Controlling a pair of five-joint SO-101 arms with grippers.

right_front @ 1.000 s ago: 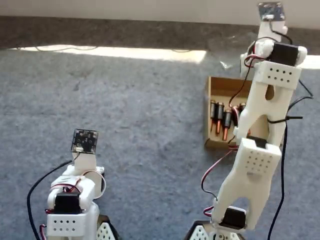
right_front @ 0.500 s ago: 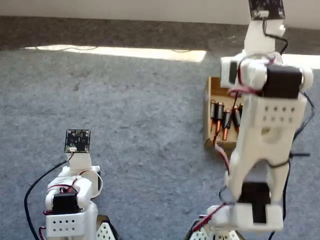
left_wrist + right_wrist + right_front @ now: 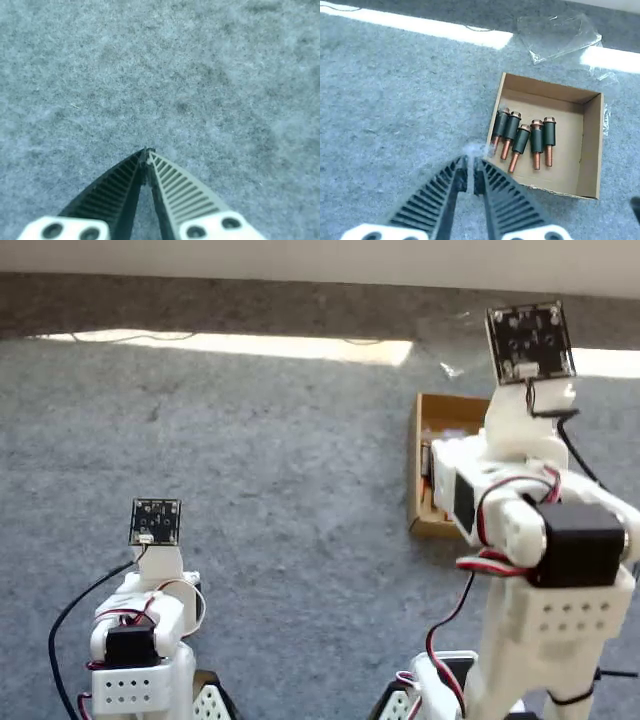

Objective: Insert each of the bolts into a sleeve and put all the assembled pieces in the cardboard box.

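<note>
Big grey carpet (image 3: 280,440) with both arms sitting at the near edge. The right arm (image 3: 550,570) is reared up tall and the left arm (image 3: 140,640) is folded low, well apart from anything that matters. The box (image 3: 440,410) is on the right arm's side, just past its wrist, so that's clearly the nearer arm. There's a crumpled clear bag (image 3: 560,32) lying beyond the box.

The right gripper (image 3: 470,162) hangs over bare carpet just short of the box's near corner, jaws pinched nearly together with nothing in them. The left gripper (image 3: 146,151) is the same deal: tips touching, empty, over carpet.

Inside the box, five pieces (image 3: 521,140) lie side by side against one wall. They're dark sleeves on coppery bolts, long axes roughly parallel, heads toward the far wall and threaded ends pointing back at the arm.

My guess is the job's basically done, and any next move is just parking.
</note>
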